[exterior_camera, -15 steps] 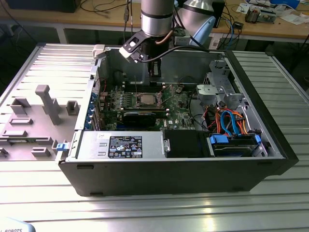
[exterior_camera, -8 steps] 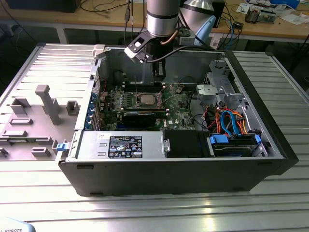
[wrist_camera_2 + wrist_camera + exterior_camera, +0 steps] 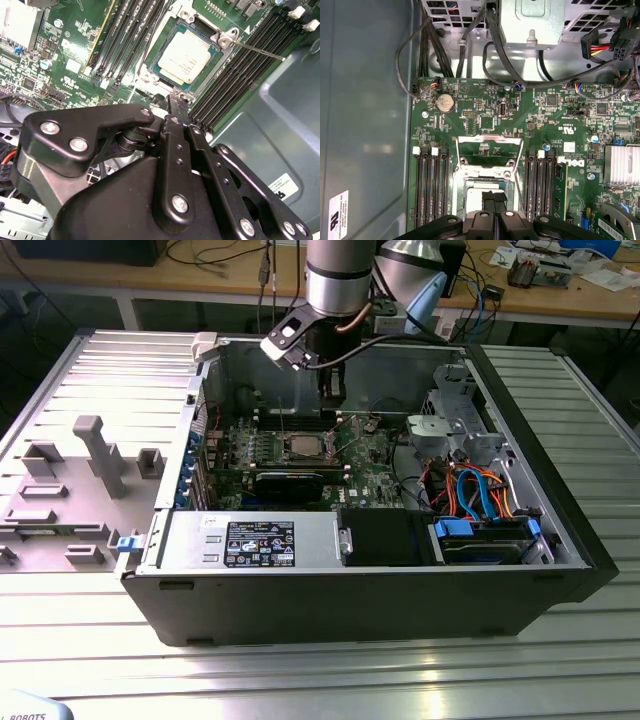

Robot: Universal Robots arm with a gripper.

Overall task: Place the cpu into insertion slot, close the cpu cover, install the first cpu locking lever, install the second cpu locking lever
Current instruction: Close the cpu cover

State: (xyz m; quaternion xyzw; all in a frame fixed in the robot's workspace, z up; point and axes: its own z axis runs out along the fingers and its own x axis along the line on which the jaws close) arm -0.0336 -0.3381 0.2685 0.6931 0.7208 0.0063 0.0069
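Note:
The cpu (image 3: 186, 54), a square chip with a silver-grey top, lies flat in the insertion slot (image 3: 159, 67) on the green board. It also shows in the exterior view as the cpu (image 3: 303, 447). The cpu cover (image 3: 487, 140), a thin silvery frame, is swung open and lies back beyond the slot, with board showing through its opening. A thin locking lever (image 3: 256, 50) sticks out free over the memory slots. My gripper (image 3: 172, 102) hovers just above the slot's edge, fingers shut with nothing between them. Its dark tip, the gripper (image 3: 494, 198), overlaps the chip in the first wrist view.
Black memory slots (image 3: 432, 185) flank the socket on both sides. The case wall (image 3: 365, 125) is close by. A drive cage (image 3: 450, 420) and orange and blue cables (image 3: 480, 490) fill the exterior view's right. A black card (image 3: 290, 480) and a power supply (image 3: 250, 540) sit in front.

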